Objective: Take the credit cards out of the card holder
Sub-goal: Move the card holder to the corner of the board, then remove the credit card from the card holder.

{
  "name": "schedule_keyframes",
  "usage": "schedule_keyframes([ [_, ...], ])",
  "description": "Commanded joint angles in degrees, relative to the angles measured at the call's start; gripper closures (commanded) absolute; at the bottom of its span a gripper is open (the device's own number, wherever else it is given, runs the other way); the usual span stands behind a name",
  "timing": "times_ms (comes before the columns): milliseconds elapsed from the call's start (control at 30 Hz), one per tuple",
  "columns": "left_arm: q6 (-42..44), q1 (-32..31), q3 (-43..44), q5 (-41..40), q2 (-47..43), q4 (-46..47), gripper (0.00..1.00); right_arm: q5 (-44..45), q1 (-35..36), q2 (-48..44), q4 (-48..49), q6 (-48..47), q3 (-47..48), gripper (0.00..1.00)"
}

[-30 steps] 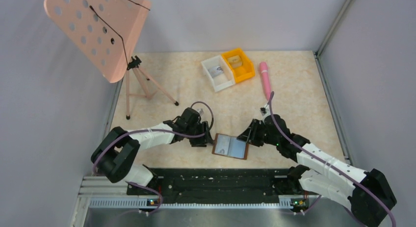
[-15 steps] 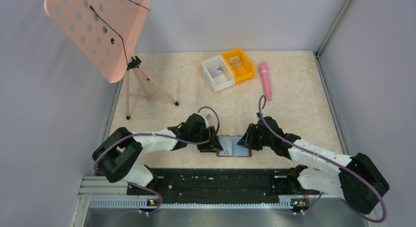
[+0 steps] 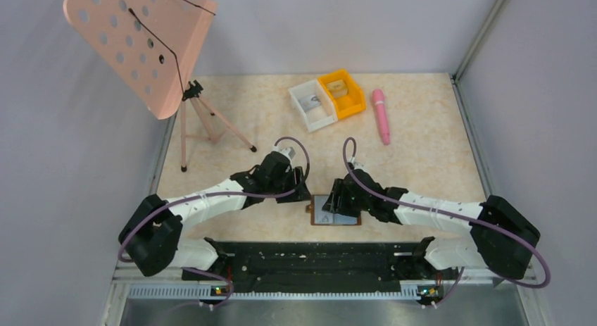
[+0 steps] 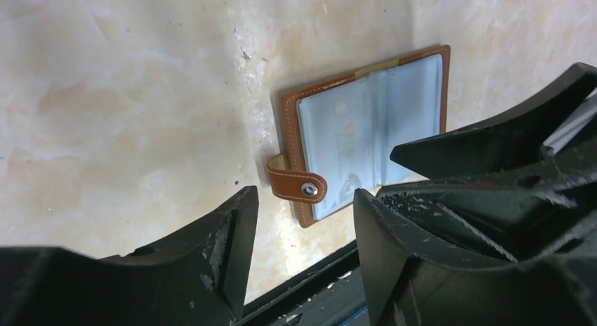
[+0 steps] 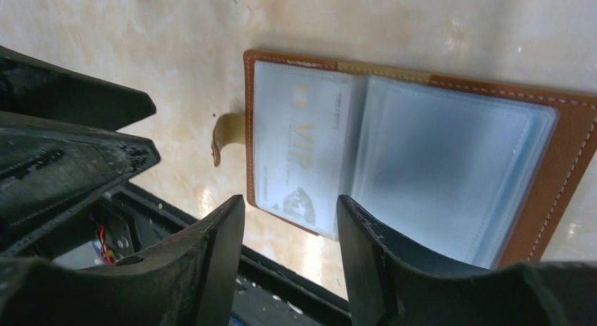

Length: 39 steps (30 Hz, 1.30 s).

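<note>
The card holder (image 3: 339,218) is a brown leather wallet lying open and flat near the table's front edge, with its clasp tab (image 4: 296,185) sticking out. In the right wrist view the card holder (image 5: 563,129) shows pale blue-grey pockets; a whitish credit card (image 5: 299,146) marked "VIP" sits in the left pocket. The right pocket is blurred. My left gripper (image 3: 304,194) is open and empty just left of the wallet, above the tab (image 4: 304,224). My right gripper (image 3: 332,201) is open and empty, hovering over the wallet's near edge (image 5: 290,234).
A white bin (image 3: 312,104) and an orange bin (image 3: 341,93) stand at the back. A pink pen (image 3: 381,115) lies to their right. A pink music stand (image 3: 141,44) on a tripod is at the back left. A black rail (image 3: 317,255) runs along the front edge.
My right gripper has moved left over the wallet. My left gripper came in beside it, then drew back a little. The wallet now lies squarer to the front edge.
</note>
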Motion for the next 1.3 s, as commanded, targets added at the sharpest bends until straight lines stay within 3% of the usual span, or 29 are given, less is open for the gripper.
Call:
schedule_keyframes([
  [0,4.19,0.62,4.04,-0.25,2.60,-1.28,0.41,7.50,2.94,2.49,-0.59,1.16,4.80,0.46],
  [133,4.93,1.07,5.01,1.47,5.61,-0.75,0.40,11.70,4.75,7.11,-2.79,1.38,8.17,0.37],
  [267,4.29,2.04,2.42,3.94,7.71,2.71,0.42,15.44,7.08,10.80,-5.87,1.07,11.61,0.35],
  [600,3.79,2.92,-3.60,7.38,7.92,7.51,0.67,20.38,8.21,11.77,-9.32,1.47,11.85,0.34],
  [700,3.70,3.01,-5.09,7.73,7.91,8.51,0.69,22.04,8.70,12.14,-10.60,1.35,12.43,0.33],
  [867,2.74,2.98,-7.92,6.94,5.86,8.61,0.68,24.95,10.19,14.52,-14.44,1.20,15.56,0.29],
  [1267,0.03,8.89,-12.30,-0.71,-9.30,4.58,0.54,30.25,14.05,23.56,-22.35,2.45,23.65,0.28],
])
